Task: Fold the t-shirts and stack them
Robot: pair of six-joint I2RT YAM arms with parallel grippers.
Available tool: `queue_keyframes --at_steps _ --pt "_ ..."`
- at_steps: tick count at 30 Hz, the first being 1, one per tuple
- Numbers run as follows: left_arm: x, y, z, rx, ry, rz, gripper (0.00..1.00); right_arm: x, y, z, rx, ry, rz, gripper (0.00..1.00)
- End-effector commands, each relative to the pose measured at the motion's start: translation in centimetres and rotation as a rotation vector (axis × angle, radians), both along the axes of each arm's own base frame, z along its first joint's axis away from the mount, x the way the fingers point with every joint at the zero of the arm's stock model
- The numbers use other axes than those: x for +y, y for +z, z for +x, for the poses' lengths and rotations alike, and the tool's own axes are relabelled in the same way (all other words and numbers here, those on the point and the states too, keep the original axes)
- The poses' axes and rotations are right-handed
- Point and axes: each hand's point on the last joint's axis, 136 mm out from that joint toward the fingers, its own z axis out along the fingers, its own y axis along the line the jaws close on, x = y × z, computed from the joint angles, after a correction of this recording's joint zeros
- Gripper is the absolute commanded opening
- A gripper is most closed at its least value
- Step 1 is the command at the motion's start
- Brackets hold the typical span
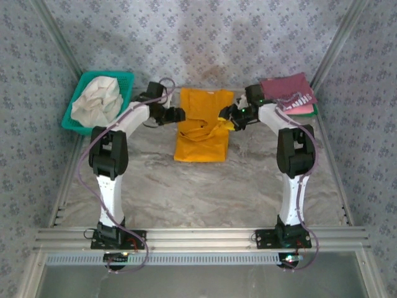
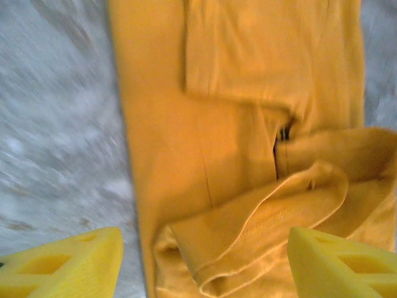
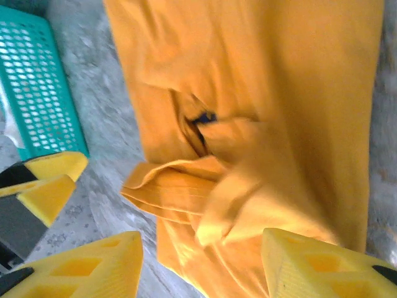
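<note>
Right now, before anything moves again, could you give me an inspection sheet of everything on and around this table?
Surface: grey marble-patterned tabletop.
Job's things: mustard-yellow cotton t-shirt in the middle, partly folded, bunched at its right side; maroon t-shirt with white lettering lying on a pink t-shirt at the far right.
Clutter: teal plastic mesh basket at the far left, holding a crumpled cream cloth.
Grippers: left fingers and right fingers both spread open over the yellow shirt, gripping nothing.
Cables: purple cables looped along both arms.
Surroundings: patterned blue-grey fabric walls; aluminium frame.
</note>
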Motion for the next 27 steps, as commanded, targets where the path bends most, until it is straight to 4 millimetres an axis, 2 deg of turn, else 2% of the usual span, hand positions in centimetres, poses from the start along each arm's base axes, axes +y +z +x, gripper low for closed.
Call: queue_keyframes --at_steps 1,3,5,7,8,10,12,14,16,18,21,23,27 --pt "1.6 6.9 0.3 -0.173 0.078 0.02 0.66 -1.2 5.5 0.6 -0.134 -0.03 0.012 0.58" --pt "1.1 7.6 -1.7 -0.204 0.066 -0.016 0.64 -0.7 6.5 -1.0 -0.187 -0.001 0.006 0.55" --pt "0.0 6.8 -4.2 -0.21 0.024 -0.045 0.52 0.4 6.3 -3.2 -0.206 0.045 0.0 0.42" --pt "-1.5 5.0 -6.6 -0.186 -0.032 -0.069 0.41 1.9 4.8 -5.5 -0.191 0.085 -0.002 0.19" --pt "-2.1 3.9 -7.5 -0.17 -0.06 -0.072 0.34 2.6 4.1 -6.3 -0.188 0.104 -0.003 0.11" --pt "-3.3 1.5 -8.6 -0.135 -0.084 -0.079 0.22 3.8 2.0 -7.5 -0.168 0.129 -0.05 0.02" --pt "-5.1 -0.3 -8.8 -0.105 -0.125 -0.124 0.18 4.6 0.1 -7.7 -0.159 0.138 -0.08 0.0" --pt "-6.1 -1.9 -8.6 -0.075 -0.13 -0.112 0.11 5.4 -1.6 -7.6 -0.114 0.14 -0.072 0.0" --pt "-7.0 -3.2 -8.2 -0.069 -0.137 -0.12 0.14 6.1 -3.3 -7.4 -0.087 0.143 -0.077 0.0" --pt "-6.9 -4.9 -7.0 -0.063 -0.117 -0.095 0.18 6.4 -4.9 -6.9 -0.06 0.138 -0.07 0.0" --pt "-6.6 -6.3 -4.3 -0.051 -0.087 -0.084 0.17 6.3 -6.0 -5.1 -0.053 0.101 -0.035 0.0" --pt "-6.1 -7.5 -2.7 -0.014 -0.055 -0.068 0.2 6.0 -6.4 -4.0 -0.057 0.074 -0.032 0.0" --pt "-5.9 -10.3 -1.1 0.084 -0.009 -0.075 0.21 6.2 -8.0 -3.2 -0.018 0.07 -0.004 0.0"
